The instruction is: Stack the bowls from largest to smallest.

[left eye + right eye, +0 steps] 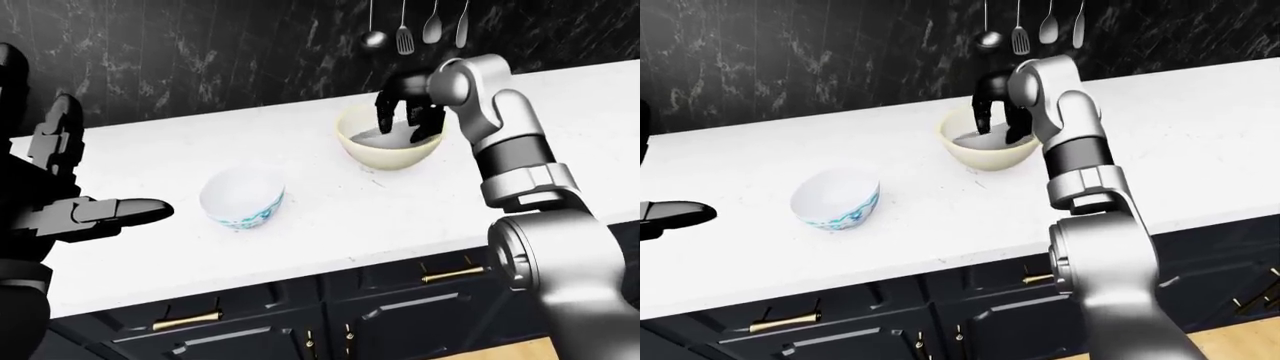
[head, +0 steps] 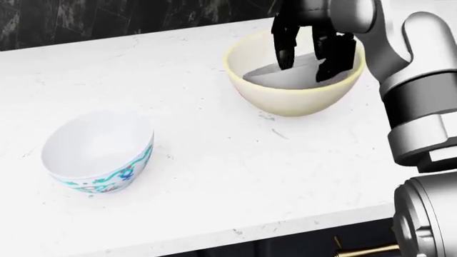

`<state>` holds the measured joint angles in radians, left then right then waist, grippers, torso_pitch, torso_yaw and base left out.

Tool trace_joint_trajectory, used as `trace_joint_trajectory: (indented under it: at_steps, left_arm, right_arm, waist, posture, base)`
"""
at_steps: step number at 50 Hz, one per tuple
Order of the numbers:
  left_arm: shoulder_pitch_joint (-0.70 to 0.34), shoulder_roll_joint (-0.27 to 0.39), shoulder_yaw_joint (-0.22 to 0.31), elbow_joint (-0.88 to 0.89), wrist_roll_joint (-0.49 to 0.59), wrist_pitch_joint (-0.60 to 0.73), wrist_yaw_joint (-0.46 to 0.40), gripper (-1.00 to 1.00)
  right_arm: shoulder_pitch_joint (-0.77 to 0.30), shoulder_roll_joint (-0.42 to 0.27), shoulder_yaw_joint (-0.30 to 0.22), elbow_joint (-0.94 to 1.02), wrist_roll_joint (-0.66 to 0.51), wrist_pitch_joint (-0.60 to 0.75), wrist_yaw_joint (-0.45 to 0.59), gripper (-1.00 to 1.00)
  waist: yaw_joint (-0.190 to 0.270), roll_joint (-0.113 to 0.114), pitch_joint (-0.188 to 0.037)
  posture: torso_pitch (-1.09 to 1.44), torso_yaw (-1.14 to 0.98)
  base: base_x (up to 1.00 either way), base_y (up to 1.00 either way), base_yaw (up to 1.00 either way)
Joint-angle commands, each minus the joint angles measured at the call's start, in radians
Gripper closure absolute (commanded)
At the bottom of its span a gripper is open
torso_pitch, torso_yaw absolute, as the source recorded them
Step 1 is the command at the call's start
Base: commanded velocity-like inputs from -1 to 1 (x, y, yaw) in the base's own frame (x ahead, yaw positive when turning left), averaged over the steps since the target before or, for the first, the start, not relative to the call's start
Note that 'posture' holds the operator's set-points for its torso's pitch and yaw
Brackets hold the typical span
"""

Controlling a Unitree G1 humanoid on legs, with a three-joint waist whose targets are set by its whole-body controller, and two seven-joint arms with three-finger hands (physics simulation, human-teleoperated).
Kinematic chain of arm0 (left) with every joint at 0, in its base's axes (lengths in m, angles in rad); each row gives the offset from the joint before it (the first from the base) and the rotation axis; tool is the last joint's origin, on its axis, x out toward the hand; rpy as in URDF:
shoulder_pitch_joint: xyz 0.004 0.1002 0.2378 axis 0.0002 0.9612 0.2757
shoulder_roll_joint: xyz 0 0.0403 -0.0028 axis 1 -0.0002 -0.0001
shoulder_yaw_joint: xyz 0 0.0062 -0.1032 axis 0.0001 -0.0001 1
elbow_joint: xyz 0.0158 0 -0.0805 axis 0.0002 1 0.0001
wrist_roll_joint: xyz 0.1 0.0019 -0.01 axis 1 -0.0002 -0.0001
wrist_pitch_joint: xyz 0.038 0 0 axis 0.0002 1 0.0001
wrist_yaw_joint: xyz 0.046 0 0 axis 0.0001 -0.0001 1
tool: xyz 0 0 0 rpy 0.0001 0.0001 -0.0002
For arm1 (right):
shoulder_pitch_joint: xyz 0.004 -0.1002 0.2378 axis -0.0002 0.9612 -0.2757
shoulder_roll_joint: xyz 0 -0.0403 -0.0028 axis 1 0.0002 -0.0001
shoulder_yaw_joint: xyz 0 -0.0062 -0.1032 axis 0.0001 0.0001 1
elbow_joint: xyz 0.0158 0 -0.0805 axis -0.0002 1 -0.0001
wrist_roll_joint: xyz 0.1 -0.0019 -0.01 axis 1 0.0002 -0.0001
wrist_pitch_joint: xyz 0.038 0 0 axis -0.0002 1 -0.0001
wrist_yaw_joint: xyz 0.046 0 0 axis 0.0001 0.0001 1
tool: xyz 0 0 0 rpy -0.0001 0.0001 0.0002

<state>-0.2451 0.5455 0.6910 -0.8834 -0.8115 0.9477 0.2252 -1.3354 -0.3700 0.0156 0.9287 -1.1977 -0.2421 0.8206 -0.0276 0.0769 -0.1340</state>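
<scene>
Black and spread wide, the left hand (image 1: 70,214) waits at the left edge of the left-eye view. Its fingers are stretched out flat and it holds nothing. It hangs over the near part of the white counter (image 2: 214,160), well apart from the bowls, likely kept out of the way until it is needed.

Next comes the small white bowl with blue-green patterns (image 2: 98,151). It stands alone and upright on the counter, far from the others. I think it is the smallest one, so it should go in last.

Further right sits the big cream bowl (image 2: 294,96). It stays at the bottom because it is the largest. Inside it lies the grey bowl (image 2: 285,76), sunk low and a little tilted, so it looks nested in its place.

Right hand (image 2: 312,48) reaches down into the cream bowl from above. Its dark fingers (image 2: 285,53) stand apart over the grey bowl and do not seem to squeeze it, so the hand looks let go.

Shiny spoons and ladles (image 1: 418,28) hang on the dark wall at the top.
</scene>
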Motion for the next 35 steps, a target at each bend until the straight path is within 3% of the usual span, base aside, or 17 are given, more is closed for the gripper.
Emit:
trace_joint_trajectory:
  at_steps: [1, 6, 19, 27, 32, 35]
  left_arm:
    - [-0.018, 0.017, 0.011, -0.012, 0.001, -0.027, 0.005, -1.00]
    - [-0.023, 0.022, 0.013, -0.014, -0.010, -0.022, 0.015, -1.00]
    - [-0.029, 0.028, -0.004, -0.004, -0.007, -0.033, 0.023, -1.00]
    - [-0.029, 0.031, 0.005, -0.010, -0.021, -0.026, 0.029, -1.00]
    - [-0.028, 0.044, 0.023, -0.012, -0.050, -0.020, 0.044, -1.00]
    - [-0.034, 0.054, 0.027, -0.016, -0.071, -0.013, 0.060, -1.00]
  right_arm:
    - [-0.046, -0.009, -0.011, -0.038, 0.009, 0.002, -0.014, -0.07]
    - [-0.048, -0.013, -0.015, -0.065, 0.017, 0.003, 0.012, -0.18]
    - [-0.090, -0.007, -0.029, -0.158, 0.062, 0.013, 0.078, -0.10]
    - [-0.075, 0.092, -0.021, -0.366, 0.146, 0.053, 0.182, -0.11]
    - [-0.033, 0.170, -0.003, -0.481, 0.206, 0.055, 0.179, -0.21]
    - [0.014, 0.218, 0.021, -0.579, 0.218, 0.063, 0.195, -0.15]
  waist:
    - [0.000, 0.000, -0.017]
    - [0.000, 0.000, -0.016]
    - [0.000, 0.001, -0.010]
    - [-0.005, 0.004, -0.005]
    - [-0.007, 0.008, -0.001]
    - [-0.008, 0.009, 0.000]
  posture:
    - [-0.24, 0.00]
    - [-0.24, 0.00]
    - [-0.24, 0.00]
    - [-0.24, 0.00]
    - [-0.24, 0.00]
    - [-0.24, 0.00]
  base:
    - [0.00, 0.00, 0.00]
    - [0.00, 0.00, 0.00]
    - [0.00, 0.00, 0.00]
    - [0.00, 0.00, 0.00]
    - [0.00, 0.00, 0.00]
    - [0.00, 0.00, 0.00]
